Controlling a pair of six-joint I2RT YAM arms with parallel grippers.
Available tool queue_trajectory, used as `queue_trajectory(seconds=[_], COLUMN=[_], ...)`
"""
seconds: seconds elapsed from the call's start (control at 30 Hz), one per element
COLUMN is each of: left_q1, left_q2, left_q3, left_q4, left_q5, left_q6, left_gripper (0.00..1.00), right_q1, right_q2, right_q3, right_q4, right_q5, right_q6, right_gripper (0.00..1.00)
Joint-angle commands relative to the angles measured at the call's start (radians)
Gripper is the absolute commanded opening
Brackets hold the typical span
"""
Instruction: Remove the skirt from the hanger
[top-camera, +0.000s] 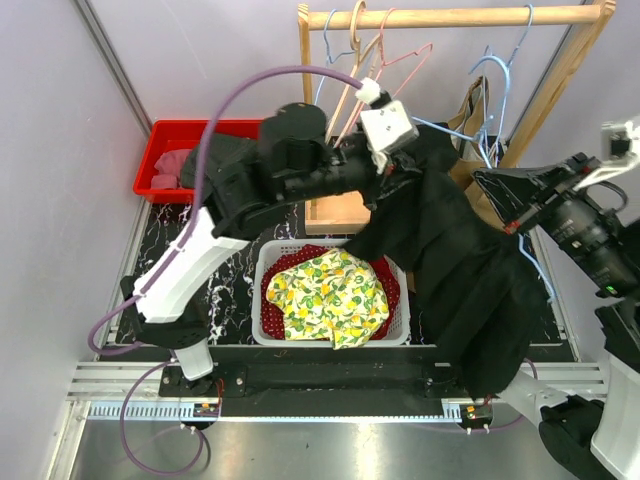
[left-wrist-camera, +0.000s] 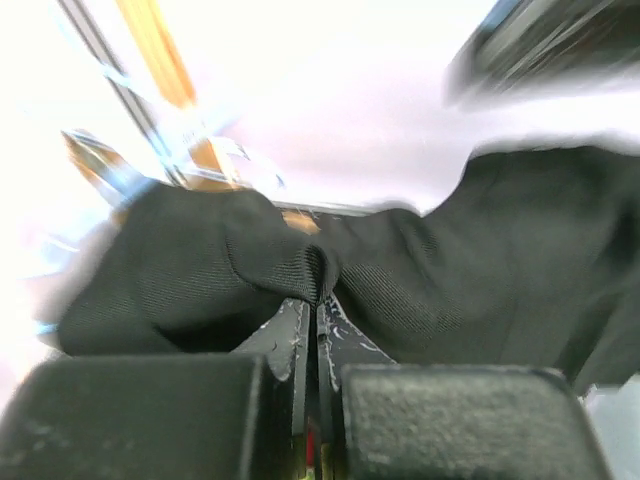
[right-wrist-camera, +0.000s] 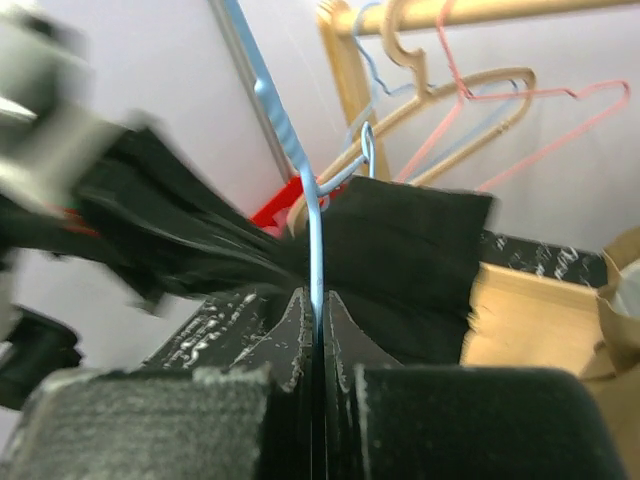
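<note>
— Where is the skirt right now?

— The black skirt hangs in the air over the right half of the worktop. It runs from near the middle down toward the near right corner, just beside the white basket that holds a yellow lemon-print cloth.

— And your fingers?

— My left fingers are closed tight on a fold of its fabric at the upper end, and the cloth bunches right at the tips. My right fingers are pinched shut on the thin blue wire of the hanger. The wire rises straight up between them, with dark fabric behind it.

— Is the skirt off the hanger?

— Both wrist views are blurred, so I cannot tell. The fabric seems to lie against the wire.

— What else stands around you?

— A wooden rack along the far edge and a red bin at the far left corner.
</note>
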Motion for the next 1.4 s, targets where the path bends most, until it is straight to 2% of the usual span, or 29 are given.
queue_trajectory(seconds=[0.0, 0.1, 0.47, 0.7, 0.83, 0.93, 1.03, 1.13, 1.17, 1.23, 1.27, 1.37], left_q1=[-0.054, -0.129, -0.131, -0.132, -0.131, -0.131, -0.125, -0.099, -0.084, -0.067, -0.051, 0.014], left_q2=[-0.108, -0.172, -0.244, -0.255, -0.261, -0.286, -0.329, -0.390, -0.407, -0.460, -0.476, -0.514], left_q3=[0.168, 0.174, 0.180, 0.061, 0.036, -0.033, -0.168, -0.353, -0.457, -0.569, -0.672, -0.769], left_q4=[0.089, 0.079, 0.079, 0.245, 0.227, 0.168, 0.138, 0.135, 0.133, 0.138, 0.163, 0.245], left_q5=[-0.090, -0.168, -0.291, -0.435, -0.446, -0.446, -0.450, -0.447, -0.437, -0.426, -0.443, -0.486], left_q6=[0.173, 0.276, 0.365, 0.477, 0.456, 0.411, 0.393, 0.373, 0.371, 0.384, 0.422, 0.445], left_gripper=[0.00, 0.00, 0.00, 0.00, 0.00, 0.00, 0.00, 0.00, 0.00, 0.00, 0.00, 0.00], right_q1=[0.000, 0.000, 0.000, 0.000, -0.001, -0.001, -0.001, 0.000, -0.001, -0.001, -0.003, -0.003], right_q2=[0.020, 0.029, 0.165, 0.258, 0.290, 0.311, 0.323, 0.339, 0.345, 0.369, 0.379, 0.408], right_q3=[-0.096, -0.175, -0.196, -0.170, -0.153, -0.135, -0.127, -0.121, -0.117, -0.098, -0.092, -0.063], right_q4=[0.061, 0.101, 0.198, 0.310, 0.331, 0.336, 0.347, 0.365, 0.376, 0.385, 0.392, 0.399], right_q5=[0.158, 0.213, 0.261, 0.324, 0.366, 0.400, 0.423, 0.443, 0.448, 0.459, 0.460, 0.451], right_q6=[-0.054, -0.064, -0.059, -0.047, -0.064, -0.088, -0.100, -0.113, -0.114, -0.119, -0.119, -0.114], right_gripper=[0.00, 0.00, 0.00, 0.00, 0.00, 0.00, 0.00, 0.00, 0.00, 0.00, 0.00, 0.00])
